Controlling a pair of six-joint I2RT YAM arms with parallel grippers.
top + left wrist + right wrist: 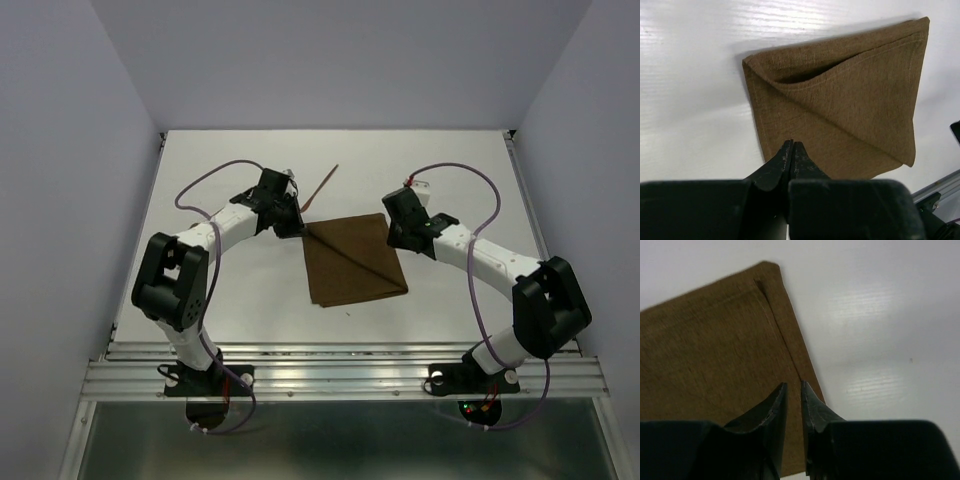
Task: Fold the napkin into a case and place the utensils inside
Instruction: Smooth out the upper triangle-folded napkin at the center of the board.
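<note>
A folded dark brown fabric napkin (352, 262) lies central on the white bench (230, 295). Left jaws, pressed together, hover above one edge; right jaws, barely parted, overhang the opposite edge.

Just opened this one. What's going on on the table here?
Two arms are working on a dark brown napkin that lies folded on the white table, with a diagonal flap across it forming an open pocket. The left pincer is shut above the cloth's edge near one corner; it pinches no cloth. The right pincer sits at the opposite edge, its jaws slightly apart. A thin reddish utensil lies on the table beyond the napkin, not yet inside.
</note>
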